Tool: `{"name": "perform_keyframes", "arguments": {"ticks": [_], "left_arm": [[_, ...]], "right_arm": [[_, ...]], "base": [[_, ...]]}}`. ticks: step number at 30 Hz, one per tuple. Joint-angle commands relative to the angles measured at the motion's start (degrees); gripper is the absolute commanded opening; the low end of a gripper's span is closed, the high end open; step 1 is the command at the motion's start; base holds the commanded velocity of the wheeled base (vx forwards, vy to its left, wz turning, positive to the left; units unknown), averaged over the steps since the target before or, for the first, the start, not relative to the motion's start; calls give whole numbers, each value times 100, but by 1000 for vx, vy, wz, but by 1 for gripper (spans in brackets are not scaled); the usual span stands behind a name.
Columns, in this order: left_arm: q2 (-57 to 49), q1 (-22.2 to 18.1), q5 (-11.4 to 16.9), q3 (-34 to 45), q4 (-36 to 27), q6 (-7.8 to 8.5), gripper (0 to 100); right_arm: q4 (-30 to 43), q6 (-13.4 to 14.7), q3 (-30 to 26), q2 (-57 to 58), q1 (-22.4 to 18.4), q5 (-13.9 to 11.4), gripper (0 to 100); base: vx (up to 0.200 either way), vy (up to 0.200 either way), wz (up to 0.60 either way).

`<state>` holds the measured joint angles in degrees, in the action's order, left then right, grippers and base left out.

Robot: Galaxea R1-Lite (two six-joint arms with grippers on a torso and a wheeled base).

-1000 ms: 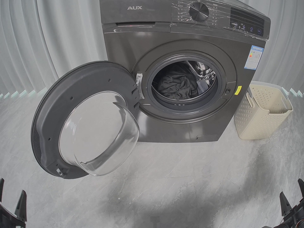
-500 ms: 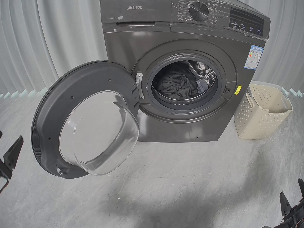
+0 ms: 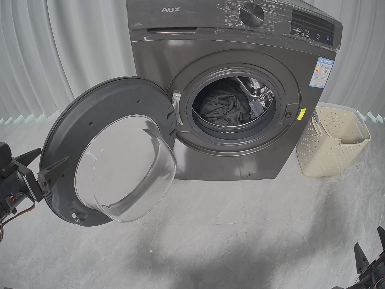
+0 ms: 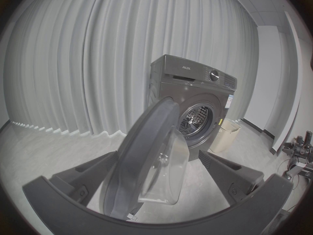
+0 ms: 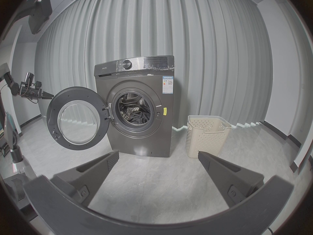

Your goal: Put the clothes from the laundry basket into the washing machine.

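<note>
Your left gripper (image 3: 53, 154) is hovering at the frame's left edge, fingers spread wide, seemingly straddling the rim of the open round grey door (image 3: 108, 101). At centre, dark crumpled clothes (image 3: 222, 105) are lying inside the grey front-loading washing machine (image 3: 240, 33). The cream perforated plastic laundry basket (image 3: 333, 149) is standing just right of it. Your right gripper (image 3: 367, 239) is sitting spread-fingered at lower right.

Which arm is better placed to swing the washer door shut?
Left, probably: the left gripper, open, sits beside the outer rim of the door; the right gripper hangs low, well away.
</note>
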<state>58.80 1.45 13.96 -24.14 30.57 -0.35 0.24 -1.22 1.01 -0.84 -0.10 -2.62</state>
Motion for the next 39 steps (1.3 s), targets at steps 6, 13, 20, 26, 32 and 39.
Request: {"name": "perform_keyframes", "arguments": {"ticks": [6,13,20,26,32,39], "left_arm": [[-509,1384,-16,67,-87,-70,100],[-712,2061,19,32,-16,-334,100],[-808,2105,19,76,-78,-562,100],[-685,1498,-482,-364,-34,-413,100],[-255,426,-622,-662,-25,-158,100],[475,145,-526,-583,1,18,100]], "right_arm": [[2,-1,-101,84,1,-2,100],[2,-1,-101,84,1,-2,100],[2,-1,-101,84,1,-2,100],[2,-1,-101,84,1,-2,100],[2,-1,-101,84,1,-2,100],[2,-1,-101,84,1,-2,100]], "base": [[0,0,0],[0,0,0],[0,0,0],[0,0,0],[0,0,0],[0,0,0]]}}
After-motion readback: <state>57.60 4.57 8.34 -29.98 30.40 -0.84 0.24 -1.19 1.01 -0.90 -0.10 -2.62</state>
